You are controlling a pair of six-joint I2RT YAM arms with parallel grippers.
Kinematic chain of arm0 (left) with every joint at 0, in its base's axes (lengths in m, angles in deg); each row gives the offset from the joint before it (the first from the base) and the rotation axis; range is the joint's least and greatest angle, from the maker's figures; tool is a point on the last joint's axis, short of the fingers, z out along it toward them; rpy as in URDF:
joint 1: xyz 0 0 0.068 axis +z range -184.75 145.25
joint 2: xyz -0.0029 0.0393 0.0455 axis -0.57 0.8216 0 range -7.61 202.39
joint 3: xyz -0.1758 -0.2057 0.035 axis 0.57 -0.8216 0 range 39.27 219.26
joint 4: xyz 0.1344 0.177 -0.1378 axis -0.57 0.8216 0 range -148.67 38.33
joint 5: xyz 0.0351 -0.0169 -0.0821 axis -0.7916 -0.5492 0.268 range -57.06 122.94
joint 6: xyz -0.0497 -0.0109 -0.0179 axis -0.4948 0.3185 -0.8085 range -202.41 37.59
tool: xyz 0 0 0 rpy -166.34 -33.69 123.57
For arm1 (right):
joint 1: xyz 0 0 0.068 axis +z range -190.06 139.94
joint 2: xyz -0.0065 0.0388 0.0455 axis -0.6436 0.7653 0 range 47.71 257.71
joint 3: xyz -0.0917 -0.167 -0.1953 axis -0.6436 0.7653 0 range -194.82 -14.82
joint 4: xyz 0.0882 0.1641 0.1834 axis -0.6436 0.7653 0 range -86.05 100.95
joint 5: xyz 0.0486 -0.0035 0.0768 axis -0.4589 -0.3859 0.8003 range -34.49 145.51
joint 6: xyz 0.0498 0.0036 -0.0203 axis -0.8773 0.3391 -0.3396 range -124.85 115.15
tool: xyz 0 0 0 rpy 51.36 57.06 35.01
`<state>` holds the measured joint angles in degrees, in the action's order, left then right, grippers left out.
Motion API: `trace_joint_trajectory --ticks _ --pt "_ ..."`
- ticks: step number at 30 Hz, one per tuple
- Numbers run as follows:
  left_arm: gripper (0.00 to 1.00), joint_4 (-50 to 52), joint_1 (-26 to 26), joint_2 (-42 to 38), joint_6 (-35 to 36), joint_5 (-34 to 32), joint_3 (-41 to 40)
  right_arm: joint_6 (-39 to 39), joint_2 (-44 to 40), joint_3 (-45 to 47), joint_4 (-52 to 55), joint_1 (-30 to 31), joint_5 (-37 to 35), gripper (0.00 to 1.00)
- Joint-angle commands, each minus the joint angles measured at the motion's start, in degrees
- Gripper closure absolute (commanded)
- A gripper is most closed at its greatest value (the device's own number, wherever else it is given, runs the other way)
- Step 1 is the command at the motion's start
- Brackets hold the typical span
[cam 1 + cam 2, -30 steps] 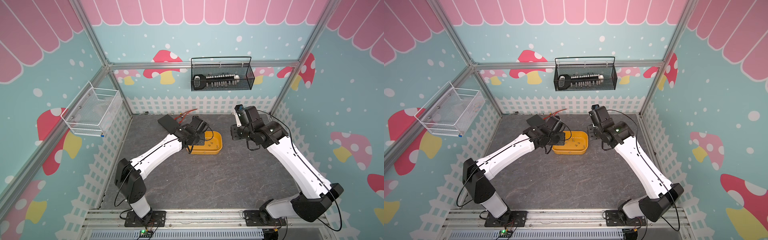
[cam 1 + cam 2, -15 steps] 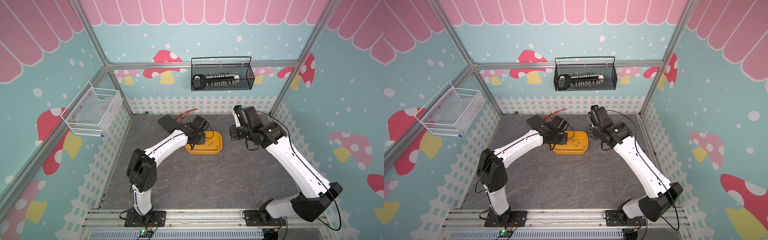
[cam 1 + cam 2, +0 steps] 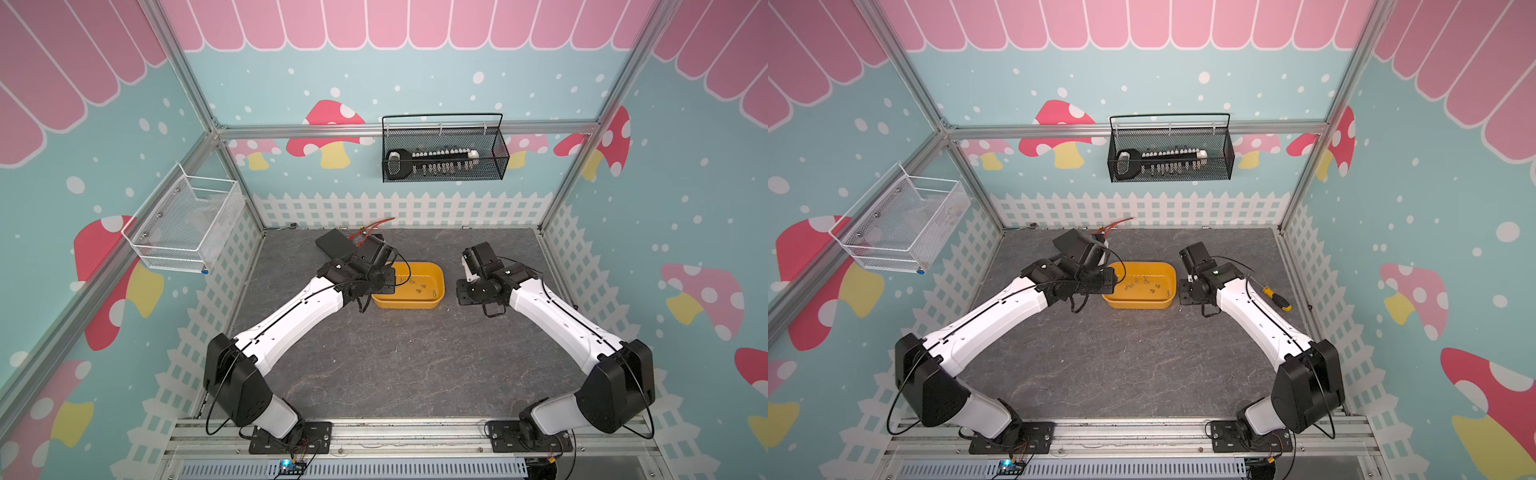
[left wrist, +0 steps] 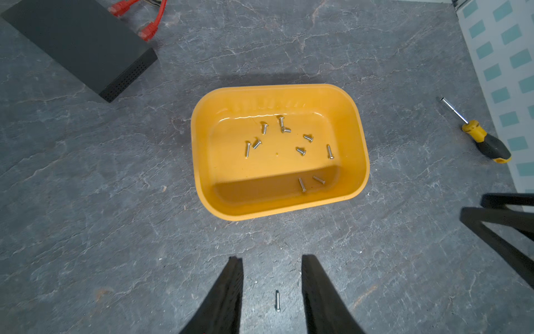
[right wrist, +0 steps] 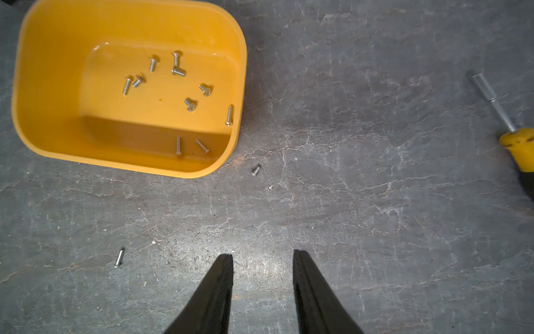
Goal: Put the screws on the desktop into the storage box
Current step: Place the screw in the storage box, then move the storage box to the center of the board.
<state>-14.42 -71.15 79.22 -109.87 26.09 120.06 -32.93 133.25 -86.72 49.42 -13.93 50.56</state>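
Observation:
The yellow storage box [image 3: 407,303] [image 3: 1138,302] stands at the back middle of the desktop [image 3: 415,365]. Several screws [image 4: 300,151] [image 5: 189,104] lie inside it. My left gripper [image 4: 271,258] [image 3: 376,277] hovers open by the box's left end. Between its fingers I see one screw [image 4: 277,300] lying on the desktop in front of the box. My right gripper [image 5: 263,254] [image 3: 1185,293] is open and empty, just right of the box. Ahead of it a short screw [image 5: 255,170] lies beside the box's corner, and a longer one [image 5: 119,257] lies in front of the box.
A flat black box [image 4: 75,43] with red cables [image 4: 153,26] lies behind the left gripper. A yellow-handled screwdriver [image 3: 1277,298] [image 5: 517,144] lies near the right wall. A black mesh basket [image 3: 444,153] hangs on the back wall and a white wire basket [image 3: 183,224] on the left wall.
My left gripper has opened its jaws while staying at the box's left end, and the left arm's elbow has swung. The right arm has lowered its gripper toward the desktop.

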Motion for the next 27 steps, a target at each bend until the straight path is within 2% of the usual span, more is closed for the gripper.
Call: trace_joint_trajectory --ticks 1,7,16,27 --pt "0.62 0.05 0.72 -2.91 -1.27 -0.45 -3.81 -0.47 2.92 1.07 -3.88 -0.03 3.35 0.6" --pt "0.62 -0.34 1.43 -7.18 -1.72 0.09 -8.28 1.43 7.09 2.59 -5.63 0.01 5.13 0.61" --pt "0.62 -0.87 2.11 -9.13 -1.72 0.6 -10.98 1.44 13.06 3.84 -8.47 0.15 5.05 0.61" --pt "0.62 -1.34 3.29 -9.72 -1.3 1.15 -12.38 6.87 22.74 -5.29 -6.54 0.15 1.05 0.58"
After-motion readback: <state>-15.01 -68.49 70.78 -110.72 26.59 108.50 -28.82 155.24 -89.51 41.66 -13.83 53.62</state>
